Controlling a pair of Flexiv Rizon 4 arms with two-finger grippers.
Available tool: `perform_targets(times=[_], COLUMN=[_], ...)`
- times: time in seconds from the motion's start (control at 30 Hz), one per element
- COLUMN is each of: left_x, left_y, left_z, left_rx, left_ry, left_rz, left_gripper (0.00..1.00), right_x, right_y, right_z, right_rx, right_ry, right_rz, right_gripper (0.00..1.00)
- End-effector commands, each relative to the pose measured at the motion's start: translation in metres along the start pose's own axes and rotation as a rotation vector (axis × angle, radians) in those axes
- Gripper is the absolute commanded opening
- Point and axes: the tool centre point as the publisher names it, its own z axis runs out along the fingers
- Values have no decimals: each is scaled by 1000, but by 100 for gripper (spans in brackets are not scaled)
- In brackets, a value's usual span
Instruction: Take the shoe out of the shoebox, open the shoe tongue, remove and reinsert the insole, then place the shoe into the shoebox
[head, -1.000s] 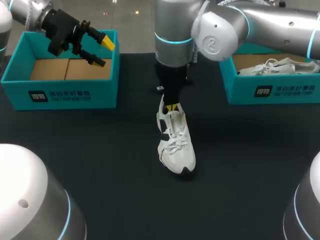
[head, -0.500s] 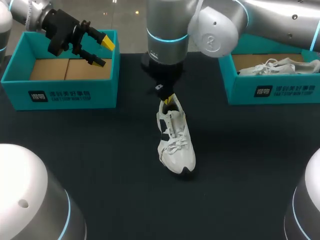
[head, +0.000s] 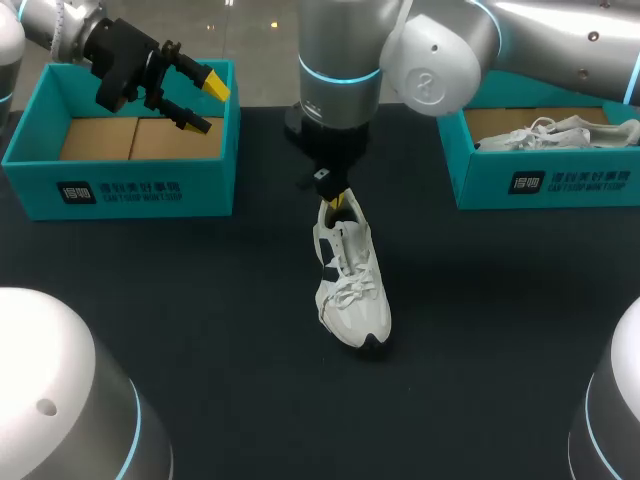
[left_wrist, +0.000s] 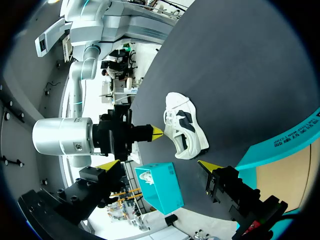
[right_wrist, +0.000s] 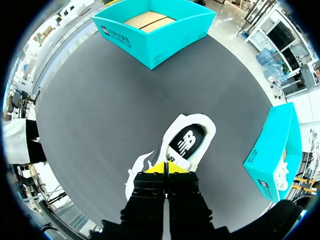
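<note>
Silver arms (head: 560, 40), cyan rings (head: 338, 73), black yellow-tipped claws (head: 207, 104)

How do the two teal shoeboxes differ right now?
The left shoebox is empty, its brown cardboard floor bare; the right shoebox holds a white shoe. The open left pincer hangs over the left shoebox; no pincer is over the right shoebox. Both are teal, lidless and stand on the black table.

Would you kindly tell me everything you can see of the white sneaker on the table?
The white lace-up sneaker, with dark side accents and a dark toe tip, stands on its sole near the middle of the black table. Its opening shows a dark insole. The right gripper, jaws together, is at its tongue; whether they pinch it is unclear.
</note>
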Motion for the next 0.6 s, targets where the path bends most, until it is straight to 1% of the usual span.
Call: perform_targets(times=[0.03,0.37,0.4,0.43,0.5,0.53,0.6], left_x=[0,0,0,0,0,0,0], left_y=[0,0,0,0,0,0,0], left_z=[-1,-1,-1,-1,-1,-1,-1], left_rx=[2,2,2,2,2,2,2], left_ry=[2,2,2,2,2,2,2], left_rz=[1,1,1,1,1,1,1], left_gripper=[100,100,100,100,100,100,100], right_x=[0,0,-3,-7,-14,-18,-23], right_y=[-1,-1,3,5,5,5,7], right_z=[0,0,0,0,3,3,0], right_rx=[-2,-2,0,9,-15,-10,-8], right_ry=[0,0,-14,-31,-19,-33,-42], right_rz=[0,0,-71,-99,-166,-174,-258], right_gripper=[0,0,0,0,0,0,0])
